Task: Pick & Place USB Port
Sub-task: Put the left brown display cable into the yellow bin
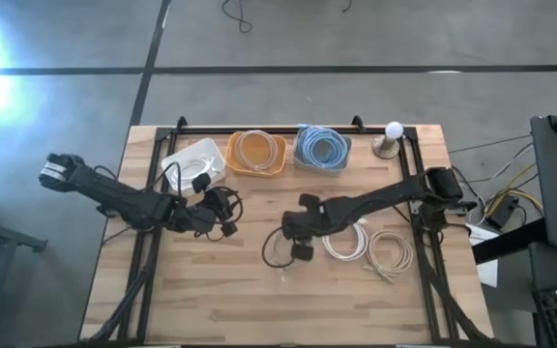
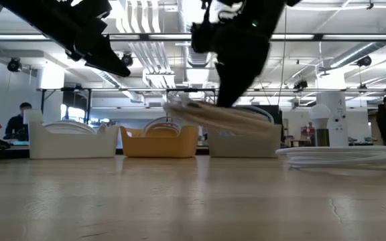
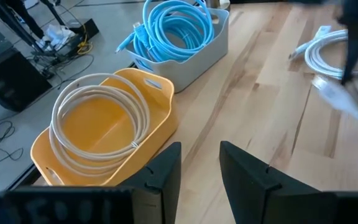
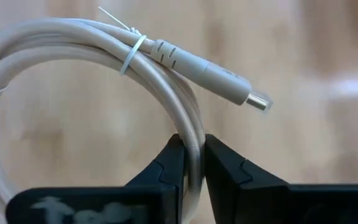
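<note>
A beige USB cable (image 4: 166,68), coiled and bound with a zip tie, has its plug (image 4: 257,99) sticking out to one side. My right gripper (image 4: 191,146) is shut on it near the table's middle (image 1: 296,237). In the low view the coil (image 2: 220,117) hangs blurred above the tabletop. My left gripper (image 3: 199,152) stands open and empty at the middle left (image 1: 225,217), in front of the bins. My right gripper pinches the coil's bundled strands (image 4: 193,134) between its two fingers, a little along from the zip tie and plug. The fingers come steeply from above and lie across the strands. The coil is lifted clear of the table and tilted in the low view.
Along the far edge stand a white bin (image 1: 193,159), an orange bin (image 1: 256,152) holding a beige cable, and a grey bin (image 1: 321,147) holding a blue cable. A small lamp (image 1: 391,140) stands beside them. A white and a beige cable coil (image 1: 370,248) lie at the right.
</note>
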Controlling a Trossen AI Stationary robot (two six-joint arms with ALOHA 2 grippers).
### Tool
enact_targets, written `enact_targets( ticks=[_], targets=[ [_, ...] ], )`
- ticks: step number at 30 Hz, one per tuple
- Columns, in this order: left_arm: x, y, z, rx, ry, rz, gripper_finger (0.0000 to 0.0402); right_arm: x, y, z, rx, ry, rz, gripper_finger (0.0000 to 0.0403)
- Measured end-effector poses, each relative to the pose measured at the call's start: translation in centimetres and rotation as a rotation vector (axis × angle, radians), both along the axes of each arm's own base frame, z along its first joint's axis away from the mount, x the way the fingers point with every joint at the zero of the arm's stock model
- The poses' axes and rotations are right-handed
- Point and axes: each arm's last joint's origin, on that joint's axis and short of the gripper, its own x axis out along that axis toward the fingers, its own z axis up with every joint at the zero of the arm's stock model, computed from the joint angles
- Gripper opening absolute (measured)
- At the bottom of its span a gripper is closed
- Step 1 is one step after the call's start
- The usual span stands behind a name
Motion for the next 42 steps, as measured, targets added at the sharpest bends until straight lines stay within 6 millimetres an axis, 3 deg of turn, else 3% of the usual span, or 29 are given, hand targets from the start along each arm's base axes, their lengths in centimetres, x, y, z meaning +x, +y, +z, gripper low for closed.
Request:
enact_targets(
  ticks=[10,18,24,32,42],
  targets=[
    [0.0,0.0,0.0,0.003,-0.001,-0.002,0.0122,2.1,-5.6,3.9,-0.355,-0.112,-0.125,0.0042],
    [0.1,0.0,0.4,0.025,0.004,-0.016,0.0122,4.0,-11.8,5.8,-0.433,-0.347,-0.239,0.0043],
    [0.2,-0.1,0.6,0.033,0.008,-0.021,0.0122,4.2,-16.1,6.5,-0.463,-0.496,-0.362,0.0044],
    [0.2,-0.1,0.6,0.033,0.008,-0.021,0.0122,3.0,-19.5,5.1,-0.414,-0.545,-0.528,0.0044],
    [0.2,-0.1,0.6,0.033,0.008,-0.021,0.0122,1.9,-20.1,1.9,-0.367,-0.673,-0.608,0.0044]
  ],
)
